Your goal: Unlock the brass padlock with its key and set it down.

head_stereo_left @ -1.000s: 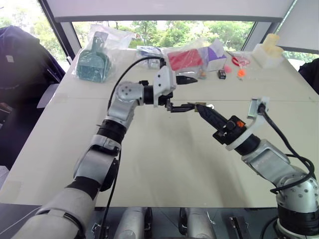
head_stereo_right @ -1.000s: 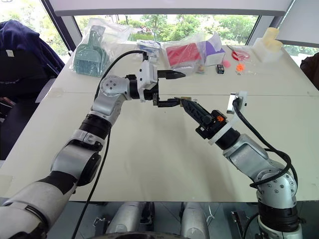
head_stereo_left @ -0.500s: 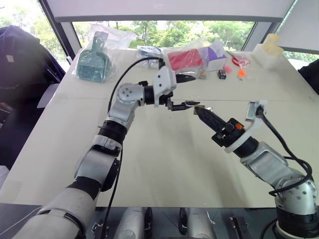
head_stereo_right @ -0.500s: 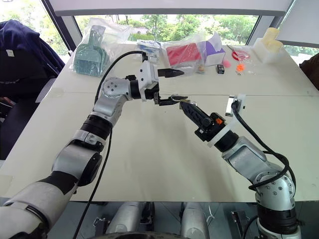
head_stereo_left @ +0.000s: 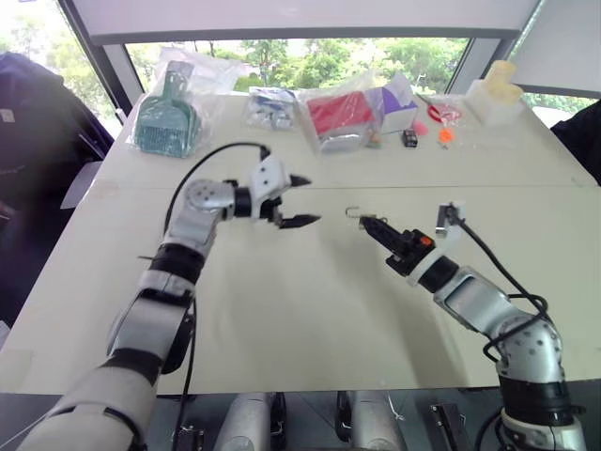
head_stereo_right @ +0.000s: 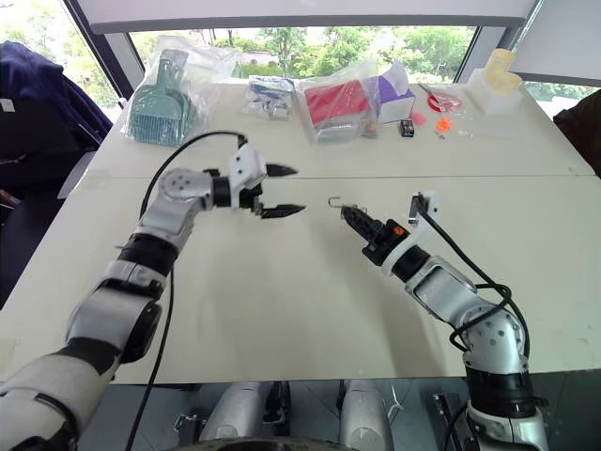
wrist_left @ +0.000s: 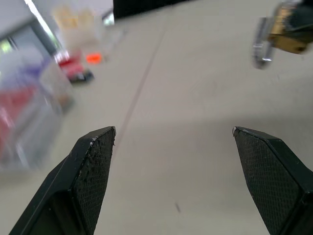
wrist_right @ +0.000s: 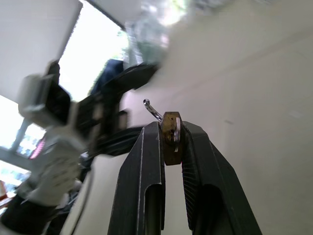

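Pinching the brass padlock point(wrist_right: 171, 137) between clenched fingers, the right gripper point(head_stereo_right: 355, 220) holds it above the table point(head_stereo_right: 310, 310), shackle point(head_stereo_right: 333, 201) swung open and hooking out toward 11 o'clock. Left gripper point(head_stereo_right: 282, 191) hangs at approx 9 o'clock of it, well apart, fingers spread wide w/ nothing between them. Key isn't made out; possibly hidden in the lock body. Judgement: step in hand is the set-down. Lower slow, keep the body flat-side down, touch table before releasing, and open only slightly so it won't skid.
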